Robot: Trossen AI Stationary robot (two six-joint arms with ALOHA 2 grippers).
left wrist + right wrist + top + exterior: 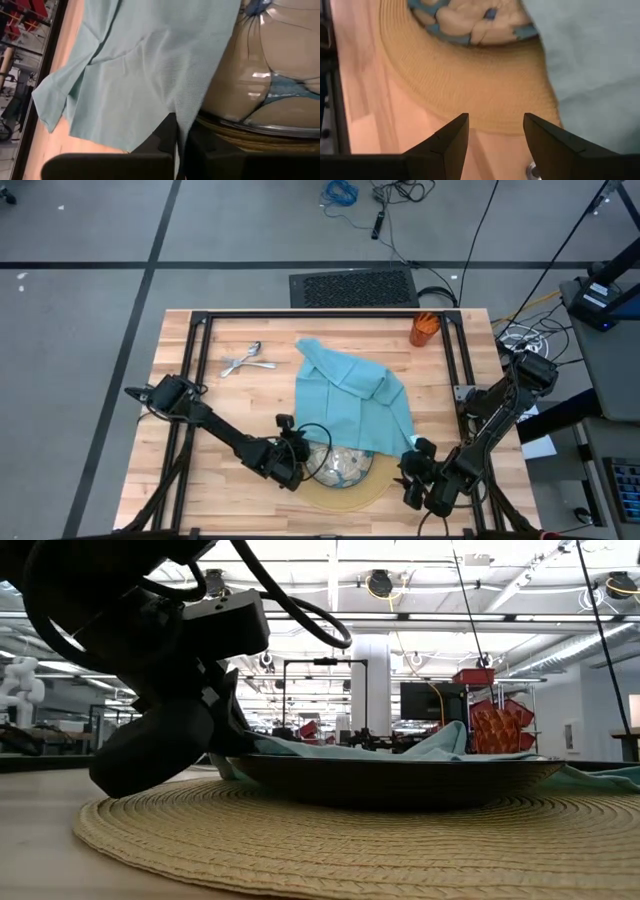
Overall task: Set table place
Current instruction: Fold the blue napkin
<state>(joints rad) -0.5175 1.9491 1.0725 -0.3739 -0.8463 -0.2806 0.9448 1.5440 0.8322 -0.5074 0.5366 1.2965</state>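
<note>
A teal napkin (pixel 350 395) lies spread over the middle of the table (pixel 200 420). Its near part covers the far side of the patterned glass bowl (pixel 345 468), which stands on the round tan mat (pixel 350 495) at the near edge. My left gripper (pixel 300 463) is at the bowl's left side, shut on the napkin (pixel 150 70). My right gripper (pixel 408 480) is open and empty, low over the mat's right edge (pixel 485 100). A spoon (pixel 255 349) and a fork (pixel 238 366) lie at the far left. An orange cup (pixel 424 330) stands at the far right. No knife shows. My left gripper pinches the napkin's near edge (pixel 176 122) between its two fingers, right beside the bowl's rim (pixel 250 125). The fingers come in low from the table's left. One layer or several, I cannot tell. The rest of the napkin lies slack on the table and the bowl.
Black frame rails (pixel 190 380) run along the table's left, far and right sides. A small silver thing (pixel 532 171) shows on the wood by my right gripper. Bare wood lies left of the mat and around the cutlery.
</note>
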